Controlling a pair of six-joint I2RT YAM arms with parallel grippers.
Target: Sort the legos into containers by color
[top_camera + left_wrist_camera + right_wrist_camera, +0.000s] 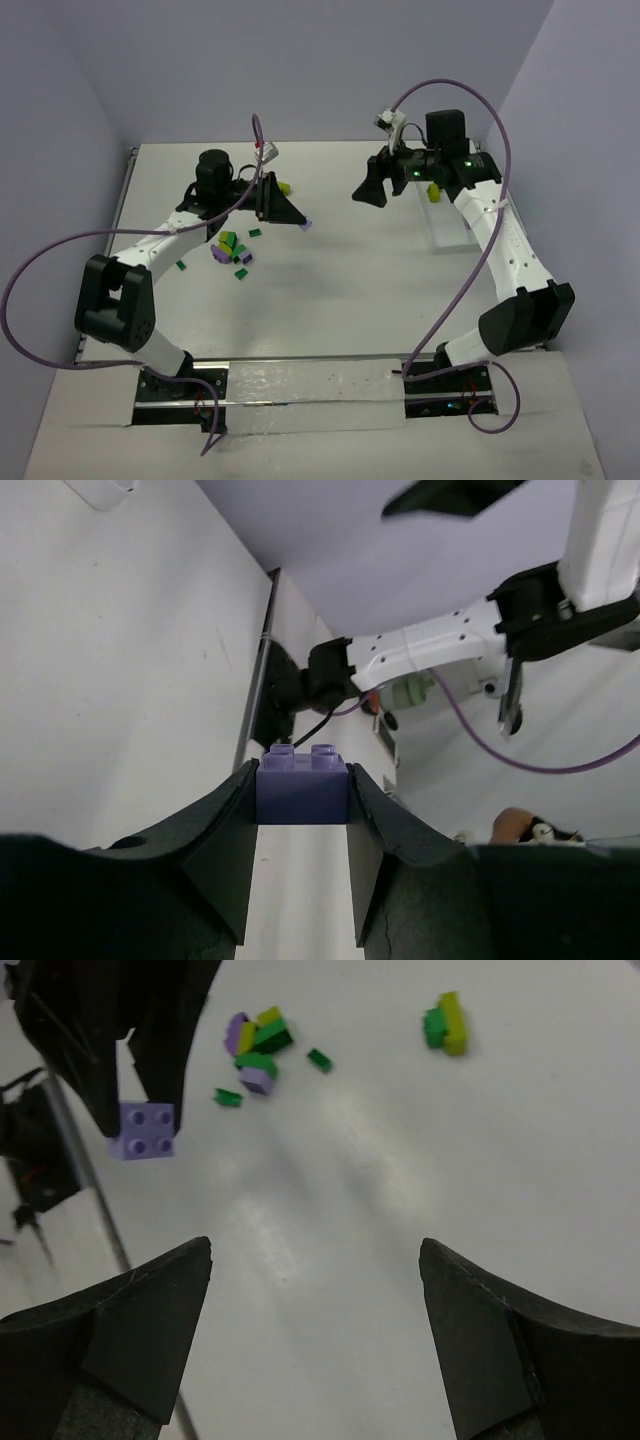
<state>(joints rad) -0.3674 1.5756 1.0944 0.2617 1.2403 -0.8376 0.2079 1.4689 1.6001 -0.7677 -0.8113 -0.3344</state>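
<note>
My left gripper (pixel 300 220) is shut on a purple lego (pixel 307 225) and holds it above the middle of the table. In the left wrist view the purple lego (pixel 302 785) sits clamped between both fingertips. It also shows in the right wrist view (pixel 145 1130). My right gripper (pixel 363 193) is open and empty, facing the left one a short way apart; its jaws stand wide in the right wrist view (pixel 315 1260). A pile of purple, green and yellow-green legos (pixel 232 252) lies under the left arm and shows in the right wrist view (pixel 258 1042). A white tray (pixel 447 245) lies on the right.
A yellow-green lego (pixel 433 192) sits at the tray's far end under the right arm. A yellow-green and green pair (pixel 447 1025) lies behind the left gripper (pixel 285 187). Loose small green legos (pixel 181 264) lie around the pile. Walls close the table on three sides.
</note>
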